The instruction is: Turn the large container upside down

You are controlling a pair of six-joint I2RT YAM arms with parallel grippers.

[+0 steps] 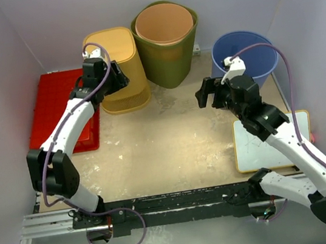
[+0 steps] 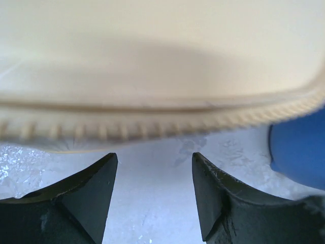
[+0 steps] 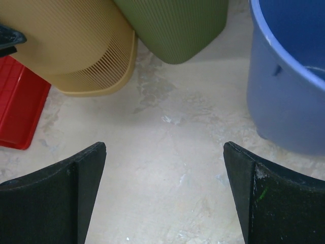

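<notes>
Yellow ribbed plastic, the large container (image 1: 129, 93) stands mouth-down on the surface (image 1: 172, 139) at the back left, between a red tray (image 1: 56, 107) and a green bin (image 1: 169, 59). Left jaws sit apart just beside its flared rim, gripping nothing. Right jaws gape wide above the surface near a blue bucket (image 1: 254, 53).

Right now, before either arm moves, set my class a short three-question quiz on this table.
1. True or false: the blue bucket stands open side up.
2. What sits inside the green bin? A a red ball; B a tan bin; C nothing.
3. Which gripper is nearest the yellow basket?
Key: 1 true; 2 B; 3 the left gripper.
</notes>
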